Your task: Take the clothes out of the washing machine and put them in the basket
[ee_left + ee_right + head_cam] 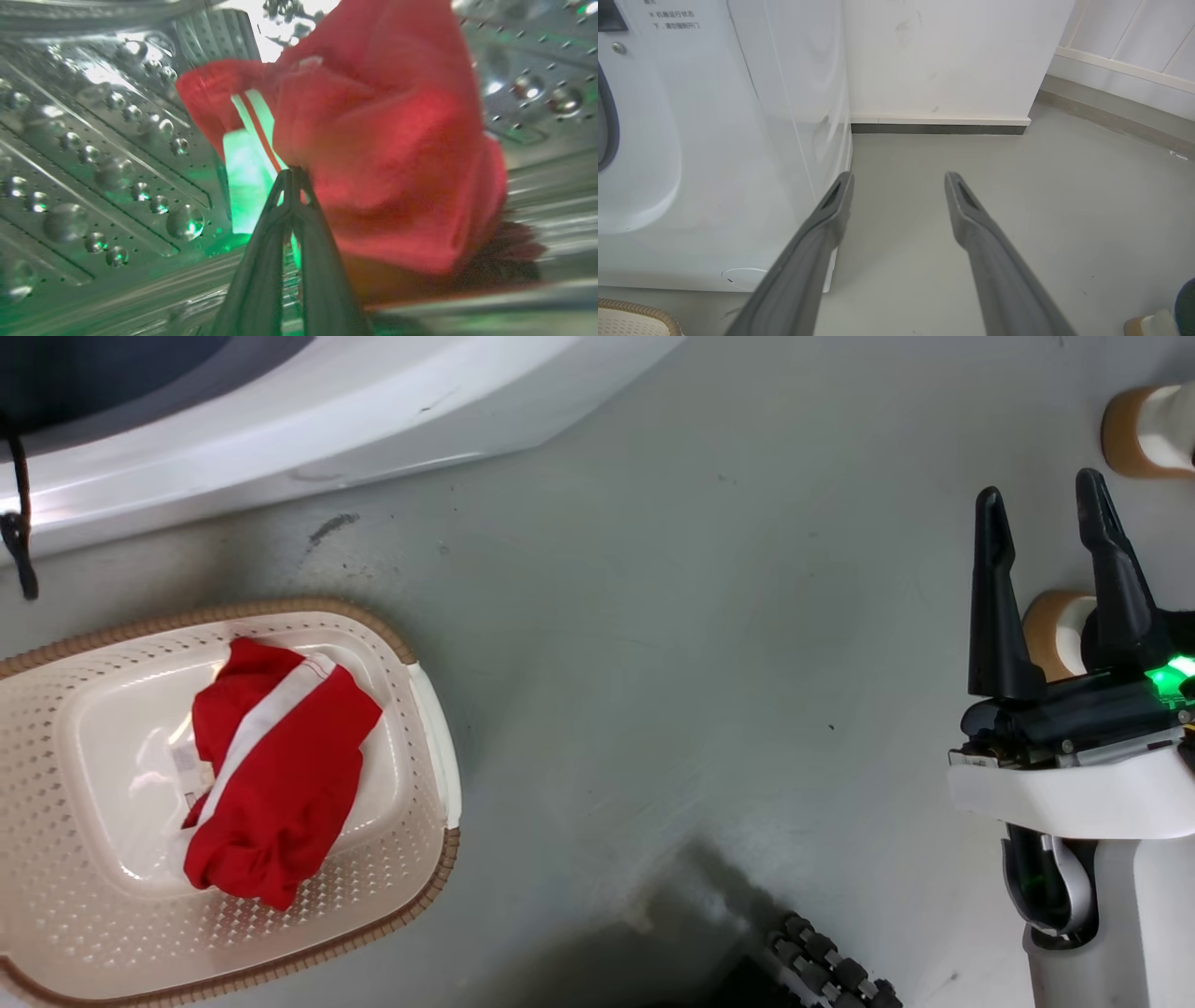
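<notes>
— How was the left arm placed?

— It reached into the steel drum [93, 154] of the washing machine [280, 420]. The left gripper [292, 173] had its two fingers pressed together, the tips pinching a fold of a red garment [383, 154]. That view was blurred, so the pinch was probably, not certainly, at the edge of the white stripe. The cloth was bunched up in front of the perforated wall, with green light on it.

— And the right arm?

— The right gripper [1041, 490] was over the grey floor [700, 663], well apart from the basket [431, 709]. Its fingers pointed up the head view and were spread wide, with nothing between them. Its own camera looked along the floor toward a white wall [938, 56], the machine on that view's left.

— Any clothes out yet?

— A second red garment [280, 775], white-striped, lay crumpled inside the basket, which sat on the floor near the machine's front.

— Any writing?

— A label [184, 761] on the garment in the basket, partly under the cloth, was too small to read. Two lines of small print [672, 21], in Chinese, ran high on the machine's front, partly legible.
</notes>
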